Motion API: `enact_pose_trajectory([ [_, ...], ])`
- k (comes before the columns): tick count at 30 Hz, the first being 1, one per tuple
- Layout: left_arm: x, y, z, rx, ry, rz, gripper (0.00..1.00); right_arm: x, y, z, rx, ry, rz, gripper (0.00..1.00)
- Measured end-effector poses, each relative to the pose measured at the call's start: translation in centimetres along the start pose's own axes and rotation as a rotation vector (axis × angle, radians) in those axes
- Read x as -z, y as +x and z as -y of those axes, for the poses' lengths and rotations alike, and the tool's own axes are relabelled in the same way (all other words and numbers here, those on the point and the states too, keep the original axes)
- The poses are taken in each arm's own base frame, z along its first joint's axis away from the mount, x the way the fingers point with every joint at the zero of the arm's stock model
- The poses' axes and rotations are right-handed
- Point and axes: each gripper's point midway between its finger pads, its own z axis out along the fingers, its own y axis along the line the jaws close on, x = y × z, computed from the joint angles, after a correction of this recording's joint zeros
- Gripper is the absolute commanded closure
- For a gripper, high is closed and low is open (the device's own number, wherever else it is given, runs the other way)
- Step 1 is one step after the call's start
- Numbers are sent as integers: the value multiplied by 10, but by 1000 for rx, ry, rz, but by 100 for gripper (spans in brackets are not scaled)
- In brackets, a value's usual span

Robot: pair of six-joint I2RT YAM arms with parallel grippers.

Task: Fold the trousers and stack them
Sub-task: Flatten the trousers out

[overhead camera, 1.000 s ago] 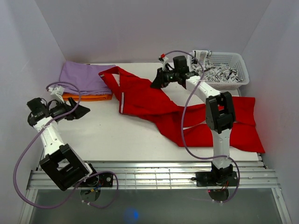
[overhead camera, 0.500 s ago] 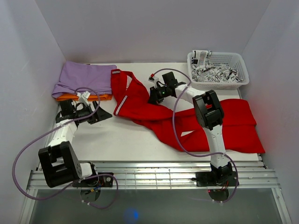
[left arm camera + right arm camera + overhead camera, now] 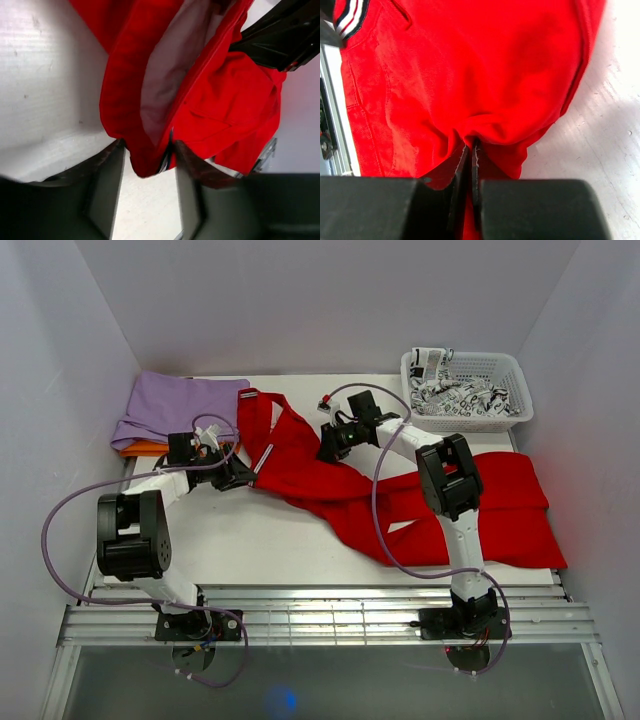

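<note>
The red trousers (image 3: pixel 330 480) lie crumpled across the table, legs trailing toward the right edge. My left gripper (image 3: pixel 245 478) is at their left corner by the striped waistband. In the left wrist view this gripper (image 3: pixel 148 150) is open, its fingers either side of a hanging fold of the trousers (image 3: pixel 225 100), with white table showing between them. My right gripper (image 3: pixel 328 448) sits at the top middle of the garment. The right wrist view shows it (image 3: pixel 471 145) shut on a pinched ridge of the trousers (image 3: pixel 485 65).
A lilac folded cloth (image 3: pixel 175 405) lies on an orange one (image 3: pixel 140 447) at the back left. A white basket (image 3: pixel 470 390) holding black-and-white patterned cloth stands at the back right. White walls close in on three sides.
My left arm swung right from the left wall to the trousers' waistband corner, and its jaws have narrowed. My right gripper moved lower and slightly nearer.
</note>
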Motion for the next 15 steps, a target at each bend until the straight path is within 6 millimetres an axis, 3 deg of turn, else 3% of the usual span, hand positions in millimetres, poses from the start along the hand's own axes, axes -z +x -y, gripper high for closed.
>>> enact_pose_trajectory([
  [2,-3,-7,6,-5,2,12,93,2,-1,-3,12,-2,-3,92],
  [3,-2,-11,9,-8,4,19,100,3,-1,-4,21,-3,-5,89],
  [6,1,-19,16,-22,3,27,100,6,-1,-9,42,-3,-17,78],
  [10,26,-25,33,-65,-20,29,100,23,-2,-12,51,24,-33,40],
  [12,50,-34,45,-127,-53,57,100,40,-7,-8,47,62,-29,36],
  [15,92,-42,63,-251,-126,103,100,86,-18,12,60,190,-9,43],
])
